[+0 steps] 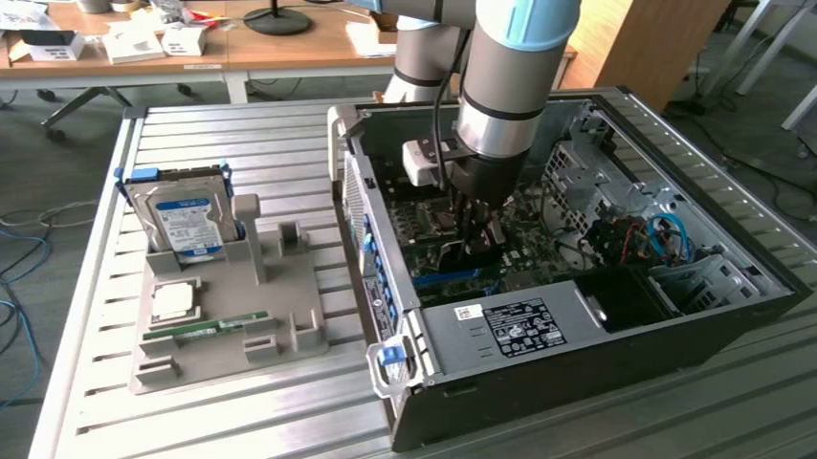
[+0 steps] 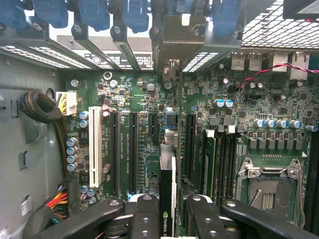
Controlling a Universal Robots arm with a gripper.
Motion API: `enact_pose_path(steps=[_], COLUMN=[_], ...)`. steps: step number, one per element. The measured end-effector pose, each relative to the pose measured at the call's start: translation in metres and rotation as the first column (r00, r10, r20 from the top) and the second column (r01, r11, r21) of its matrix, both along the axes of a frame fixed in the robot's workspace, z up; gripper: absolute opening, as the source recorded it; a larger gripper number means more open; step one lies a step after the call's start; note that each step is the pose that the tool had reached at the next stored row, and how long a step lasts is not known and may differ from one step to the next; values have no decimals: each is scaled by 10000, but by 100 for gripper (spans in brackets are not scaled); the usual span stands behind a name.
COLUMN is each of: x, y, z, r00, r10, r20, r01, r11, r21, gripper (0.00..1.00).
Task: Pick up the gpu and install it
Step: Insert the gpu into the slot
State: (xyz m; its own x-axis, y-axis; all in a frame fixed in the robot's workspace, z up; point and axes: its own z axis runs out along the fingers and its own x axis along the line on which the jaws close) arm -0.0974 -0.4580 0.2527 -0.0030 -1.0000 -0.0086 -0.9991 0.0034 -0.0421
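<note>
In the wrist view my gripper (image 2: 167, 211) is shut on the gpu (image 2: 167, 186). The gpu is seen edge-on as a thin dark card between the two black fingers (image 2: 144, 211). It runs away from the fingers across the green motherboard (image 2: 129, 94), between the long black expansion slots. Its metal bracket (image 2: 172, 35) reaches the row of rear slot covers. Whether the card sits in a slot I cannot tell. In the exterior view the arm reaches down into the open computer case (image 1: 562, 335), with the gripper (image 1: 481, 229) low over the motherboard (image 1: 537, 253).
On the slatted table at the exterior view's left, a grey holder (image 1: 255, 306) carries a silver hard drive with a blue label (image 1: 186, 222), a processor chip (image 1: 172, 301) and a green memory stick (image 1: 210, 328). Inside the case are a power supply (image 1: 511, 330), cables (image 1: 664, 239) and the processor socket (image 2: 266, 191).
</note>
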Motion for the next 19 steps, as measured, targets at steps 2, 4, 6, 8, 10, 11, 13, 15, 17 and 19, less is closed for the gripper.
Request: enact_pose_path(steps=[2, 4, 6, 8, 10, 11, 13, 15, 17, 19], x=[0, 1, 0, 0, 0, 0, 0, 0, 0, 0], y=[-2, -3, -4, -7, -7, -7, -7, -7, -7, -8], z=[0, 0, 1, 1, 1, 0, -4, -7, -13, -19], r00=[10000, 10000, 10000, 10000, 10000, 10000, 10000, 10000, 10000, 10000], r10=[0, 1, 1, 2, 1, 1, 1, 1, 1, 3], r20=[0, 0, -1, -1, 0, -1, -1, -1, 0, -1], r01=[0, -1, -1, -2, -1, -1, -1, -1, -1, -3], r11=[10000, 10000, 10000, 10000, 10000, 10000, 10000, 10000, 10000, 10000], r21=[0, 0, -2, -2, -1, -3, -4, -5, -3, -8], gripper=[26, 26, 26, 26, 26, 26, 26, 26, 26, 26])
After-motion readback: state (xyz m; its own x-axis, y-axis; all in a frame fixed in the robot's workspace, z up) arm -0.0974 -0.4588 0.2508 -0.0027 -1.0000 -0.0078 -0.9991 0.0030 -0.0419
